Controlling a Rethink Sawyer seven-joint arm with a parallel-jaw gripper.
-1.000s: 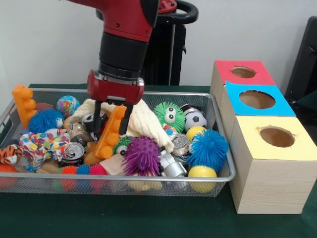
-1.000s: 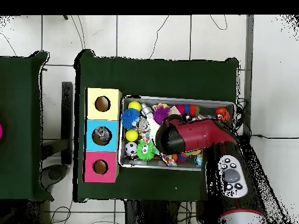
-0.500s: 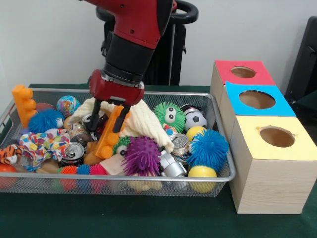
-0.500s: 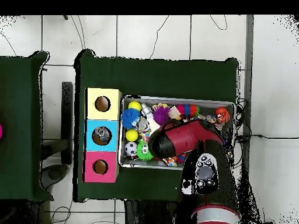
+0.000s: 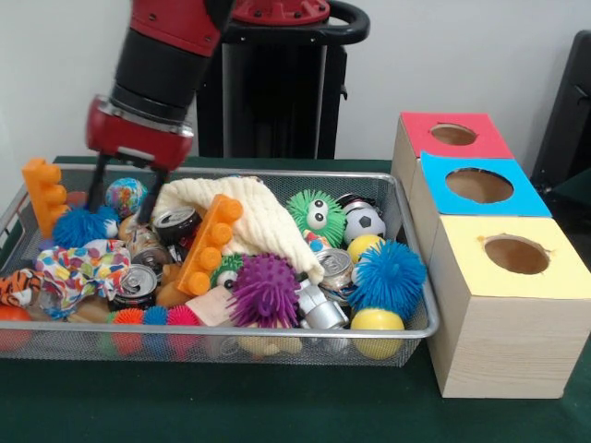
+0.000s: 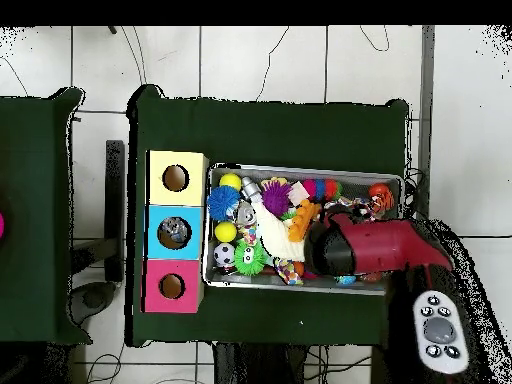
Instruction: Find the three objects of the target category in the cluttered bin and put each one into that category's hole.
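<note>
Fingers point(image 5: 92, 197) hung spread and empty above the blue spiky ball point(image 5: 81, 224), the orange block point(image 5: 209, 245) lying propped against cream cloth point(image 5: 263, 221).

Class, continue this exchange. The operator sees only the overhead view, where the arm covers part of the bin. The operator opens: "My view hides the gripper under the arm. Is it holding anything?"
Observer: No. In the front view the gripper is open, with nothing between its fingers.
Operator: Where is it in the bin?
Observer: It is at the end farthest from the boxes, with its fingertips just above the blue spiky ball.
Operator: I can see an orange block. Is it lying flat?
Observer: No. The orange block leans tilted against the cream cloth, clear of the gripper.
</note>
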